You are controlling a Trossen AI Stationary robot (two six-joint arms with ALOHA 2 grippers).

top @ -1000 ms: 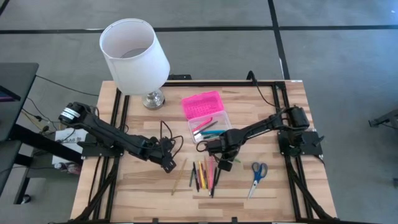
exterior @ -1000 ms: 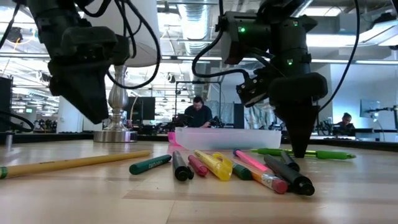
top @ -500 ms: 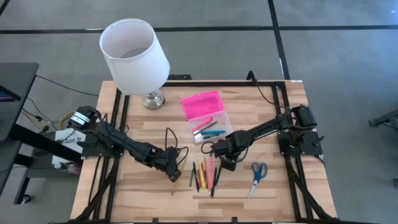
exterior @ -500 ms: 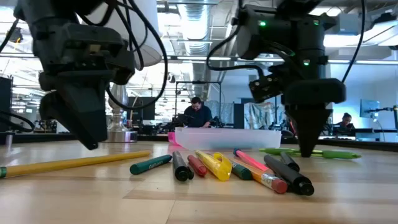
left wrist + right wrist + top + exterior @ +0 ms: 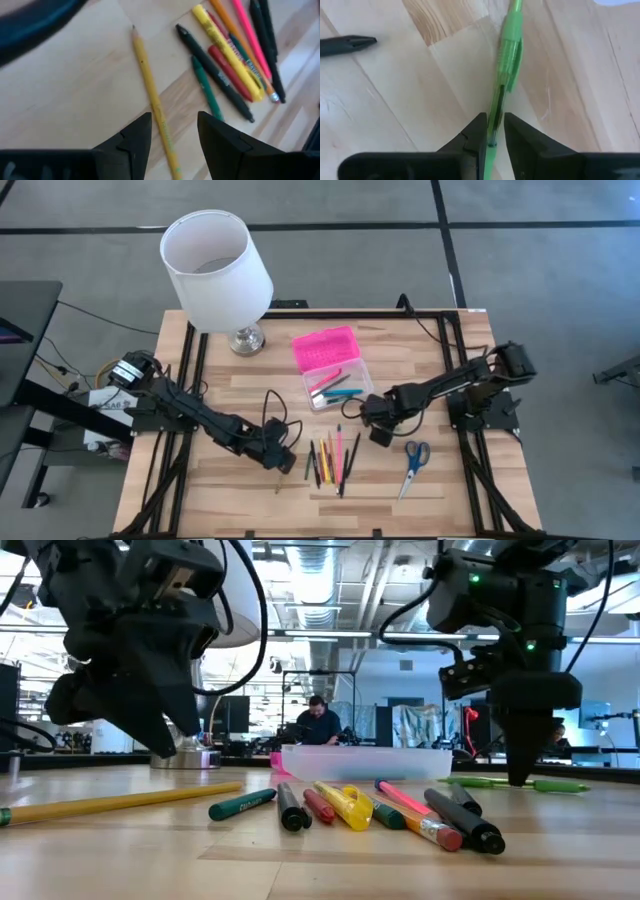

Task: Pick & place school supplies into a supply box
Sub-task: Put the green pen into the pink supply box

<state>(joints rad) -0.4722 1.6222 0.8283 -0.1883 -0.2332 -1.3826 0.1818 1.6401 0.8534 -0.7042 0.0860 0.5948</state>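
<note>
— Wooden table fills the middle of the high view; what stands on it, biggest first?

— White lamp at upper left; then the supply box at centre, pink lid open above its clear base, a few pens inside.

— And the arms?

— Left gripper sits lower left of centre, fingers spread apart over a yellow pencil; right gripper is just right of centre, fingers narrowed around a green pen; the pen is on the wood.

— Loose supplies?

— Blue-handled scissors at lower right; a cluster of pens and markers below the box, between the grippers; in the low view a person sits far behind.
</note>
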